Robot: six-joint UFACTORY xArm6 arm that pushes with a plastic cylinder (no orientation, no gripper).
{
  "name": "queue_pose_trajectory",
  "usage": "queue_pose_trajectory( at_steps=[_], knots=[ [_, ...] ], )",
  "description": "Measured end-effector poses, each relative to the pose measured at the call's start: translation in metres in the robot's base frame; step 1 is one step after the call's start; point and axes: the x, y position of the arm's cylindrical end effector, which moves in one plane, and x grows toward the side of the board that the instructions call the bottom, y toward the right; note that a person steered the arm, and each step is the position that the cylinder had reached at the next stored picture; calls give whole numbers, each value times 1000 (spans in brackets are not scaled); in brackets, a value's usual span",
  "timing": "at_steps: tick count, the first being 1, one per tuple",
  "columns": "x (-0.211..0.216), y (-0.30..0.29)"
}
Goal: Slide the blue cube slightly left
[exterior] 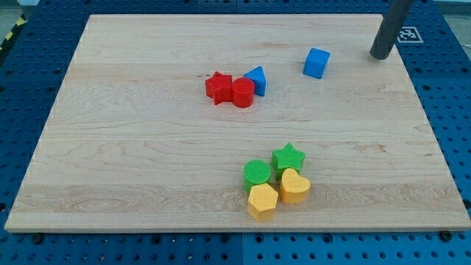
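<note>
The blue cube (pixel 316 62) sits on the wooden board (pixel 147 147) near the view's top right. My tip (pixel 380 55) rests on the board to the right of the cube, apart from it by about a cube's width and a half. The dark rod rises from the tip toward the view's top right corner.
A blue triangular block (pixel 257 79) touches a red cylinder (pixel 243 93), which touches a red star (pixel 218 87), left of the cube. Near the view's bottom sit a green cylinder (pixel 257 173), a green star (pixel 288 157), a yellow heart (pixel 294 185) and a yellow hexagon (pixel 262 200), clustered together.
</note>
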Motion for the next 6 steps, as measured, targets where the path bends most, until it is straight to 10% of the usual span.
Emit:
queue_pose_trajectory(
  at_steps=[4,6],
  knots=[
    [12,-137],
    [27,-93]
  ],
)
